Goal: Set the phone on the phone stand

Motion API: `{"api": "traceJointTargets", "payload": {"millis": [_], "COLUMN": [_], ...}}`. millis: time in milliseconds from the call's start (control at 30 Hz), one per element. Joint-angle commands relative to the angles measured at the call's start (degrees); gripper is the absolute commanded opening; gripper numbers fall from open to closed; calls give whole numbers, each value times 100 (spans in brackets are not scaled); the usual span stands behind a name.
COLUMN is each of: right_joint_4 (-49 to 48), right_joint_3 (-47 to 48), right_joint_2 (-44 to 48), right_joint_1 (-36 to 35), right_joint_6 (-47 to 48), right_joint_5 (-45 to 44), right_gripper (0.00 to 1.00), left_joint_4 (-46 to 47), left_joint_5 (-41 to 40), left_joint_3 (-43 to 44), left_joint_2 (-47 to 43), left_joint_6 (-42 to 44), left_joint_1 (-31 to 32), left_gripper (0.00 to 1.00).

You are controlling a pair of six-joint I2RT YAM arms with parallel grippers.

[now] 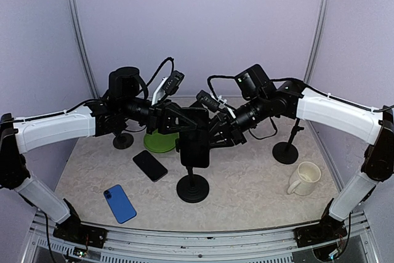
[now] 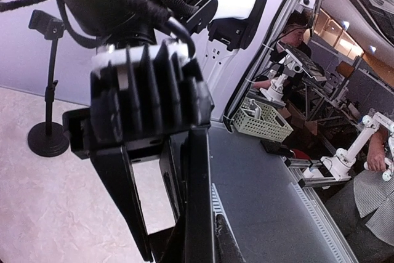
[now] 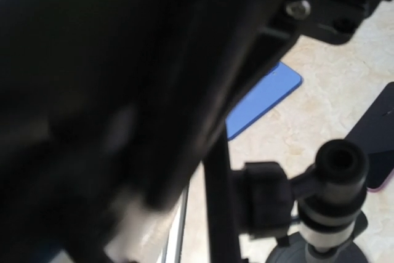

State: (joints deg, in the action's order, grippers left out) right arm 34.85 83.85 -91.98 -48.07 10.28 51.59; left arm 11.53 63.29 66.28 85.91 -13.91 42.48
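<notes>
A black phone (image 1: 195, 149) stands upright at the head of the centre phone stand (image 1: 192, 190). My left gripper (image 1: 183, 129) reaches it from the left and is shut on it. In the left wrist view the phone (image 2: 199, 189) shows edge-on between the fingers of that gripper (image 2: 203, 247). My right gripper (image 1: 214, 132) is against the phone's right side. The right wrist view is mostly filled by a dark blur, so its jaws are hidden. That view shows the phone's edge (image 3: 215, 201) next to the stand's clamp (image 3: 265, 198) and ball joint (image 3: 335, 167).
A second black phone (image 1: 149, 165) and a blue phone (image 1: 119, 203) lie flat at the front left. A green dish (image 1: 161, 141) sits behind them. A white mug (image 1: 305, 178) stands at the right. Two more stands are on the table, one right (image 1: 285, 149) and one left (image 1: 123, 140).
</notes>
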Motion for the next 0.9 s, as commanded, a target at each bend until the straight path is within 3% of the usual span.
{"api": "traceJointTargets", "payload": {"millis": [0,433,633,867], "right_joint_4": [260,117,-163,-167], "right_joint_3": [127,-83,-124,-64], "right_joint_2": [32,242,200,137], "right_joint_1": [-94,-96,-94,-97], "right_joint_6": [-35,-123,-334,-336], "right_joint_5": [343,108,155,175], "right_gripper": [0,0,0,0], "left_joint_4": [167,-503,-250,145], "left_joint_5": [-288,-501,-696,-729], "left_joint_3": [-231,-608,-724,-326], "left_joint_2": [-126,-485,-601,-65], "left_joint_6": [143,283,171,28], "left_joint_1": [-434,-529,-293,-177], "left_gripper": [0,0,0,0]}}
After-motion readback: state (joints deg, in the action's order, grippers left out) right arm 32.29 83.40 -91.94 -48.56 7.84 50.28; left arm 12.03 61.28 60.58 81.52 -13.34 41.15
